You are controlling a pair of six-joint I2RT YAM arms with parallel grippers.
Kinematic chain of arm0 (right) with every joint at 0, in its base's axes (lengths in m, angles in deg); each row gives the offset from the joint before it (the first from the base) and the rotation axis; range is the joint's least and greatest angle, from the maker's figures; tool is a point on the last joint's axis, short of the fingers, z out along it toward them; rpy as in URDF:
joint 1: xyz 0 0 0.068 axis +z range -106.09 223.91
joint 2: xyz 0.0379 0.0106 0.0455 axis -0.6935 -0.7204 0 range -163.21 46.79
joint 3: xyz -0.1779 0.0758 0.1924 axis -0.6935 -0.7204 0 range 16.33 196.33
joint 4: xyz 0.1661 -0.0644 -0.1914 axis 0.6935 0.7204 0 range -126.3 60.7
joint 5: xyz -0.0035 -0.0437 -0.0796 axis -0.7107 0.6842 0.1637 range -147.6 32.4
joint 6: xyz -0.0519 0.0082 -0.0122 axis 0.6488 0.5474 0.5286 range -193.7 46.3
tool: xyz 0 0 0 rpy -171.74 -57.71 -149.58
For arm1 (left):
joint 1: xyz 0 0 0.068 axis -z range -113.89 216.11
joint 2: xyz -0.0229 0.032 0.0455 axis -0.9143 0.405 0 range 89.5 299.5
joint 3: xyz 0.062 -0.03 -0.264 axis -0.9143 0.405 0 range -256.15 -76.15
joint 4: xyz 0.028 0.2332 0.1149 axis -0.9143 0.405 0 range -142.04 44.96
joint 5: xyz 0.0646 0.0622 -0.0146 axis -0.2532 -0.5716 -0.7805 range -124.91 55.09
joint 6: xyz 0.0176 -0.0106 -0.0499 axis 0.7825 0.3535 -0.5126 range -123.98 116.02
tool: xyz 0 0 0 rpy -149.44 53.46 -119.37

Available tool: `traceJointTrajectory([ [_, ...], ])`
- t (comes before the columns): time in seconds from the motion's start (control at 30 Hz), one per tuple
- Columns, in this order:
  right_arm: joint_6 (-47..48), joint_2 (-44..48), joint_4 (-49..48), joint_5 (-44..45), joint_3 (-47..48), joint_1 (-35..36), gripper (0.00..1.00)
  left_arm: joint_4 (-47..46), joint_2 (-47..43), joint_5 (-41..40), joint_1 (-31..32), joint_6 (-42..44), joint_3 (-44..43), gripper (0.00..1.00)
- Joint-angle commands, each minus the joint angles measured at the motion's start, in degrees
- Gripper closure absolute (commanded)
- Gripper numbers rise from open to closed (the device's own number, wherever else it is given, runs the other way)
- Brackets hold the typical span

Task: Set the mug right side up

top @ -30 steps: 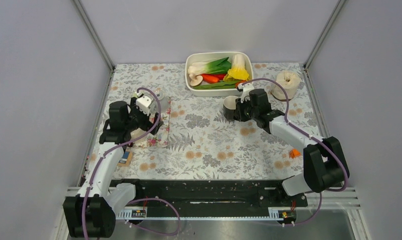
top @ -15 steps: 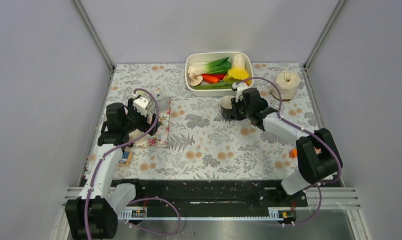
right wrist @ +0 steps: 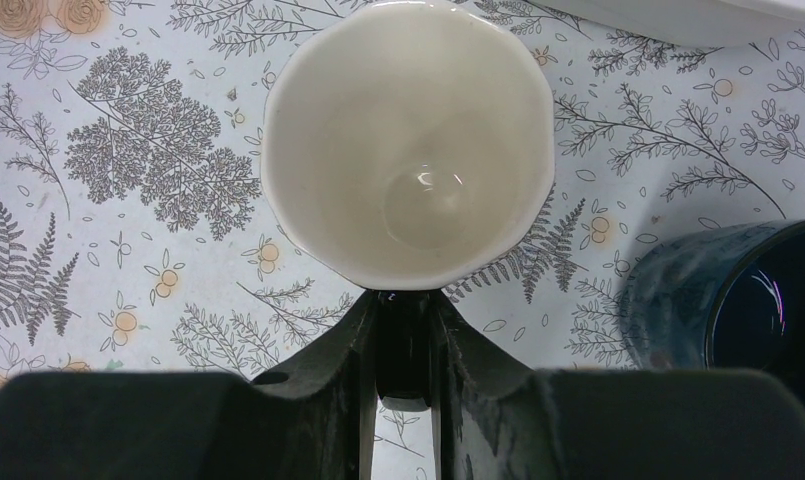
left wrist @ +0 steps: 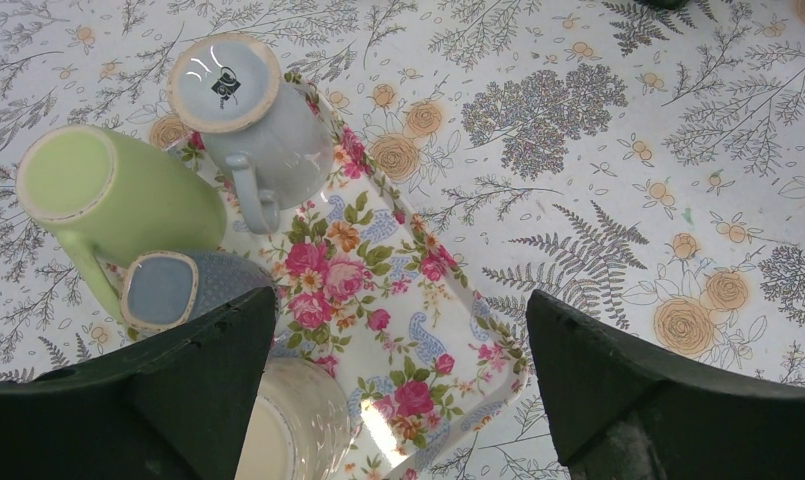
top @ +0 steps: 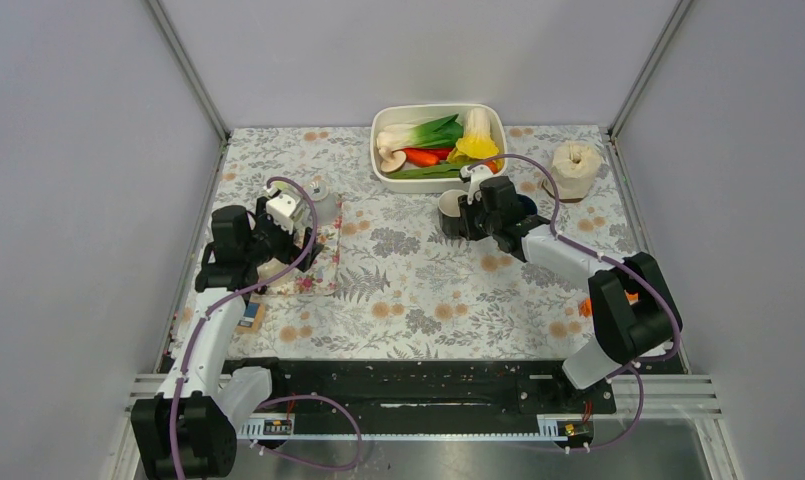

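Nearly done: the mug point(right wrist: 408, 140) is mouth-up, pinched by the right end effector point(right wrist: 403, 330); seemingly only release remains. The left end effector point(left wrist: 393, 330) is spread.

The mug point(right wrist: 408, 140) is placed just before the dish of vegetables point(top: 376, 160), a second cup point(right wrist: 718, 300) just beside it, and a tray point(left wrist: 378, 290) bearing mugs well left on the desk point(top: 418, 290).

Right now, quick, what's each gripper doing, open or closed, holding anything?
Left gripper: open, holding nothing.
Right gripper: closed on the mug, at its handle.
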Motion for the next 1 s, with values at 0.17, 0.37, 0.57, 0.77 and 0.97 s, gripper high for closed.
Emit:
traceJointTrajectory([
  [0.17,-2.2,1.2,-2.4,-1.6,3.6,0.7,0.69,-3.0,-0.2,2.1,-0.6,0.3,0.4,0.01],
  [0.37,-2.3,3.2,-1.6,-2.5,3.1,0.7,0.57,-3.0,-0.1,2.5,-0.8,0.5,0.6,0.01],
  [0.57,-2.6,4.5,0.4,-3.3,2.8,0.8,0.51,-3.0,0.0,2.5,-0.9,0.5,0.6,0.01],
  [0.77,-1.3,5.7,3.0,-1.1,3.9,0.8,0.44,-3.0,0.0,2.5,-0.9,0.5,0.5,0.01],
  [0.97,4.1,12.2,7.9,2.2,7.3,0.7,0.23,-3.5,0.6,0.3,-1.0,0.0,0.3,0.01],
])
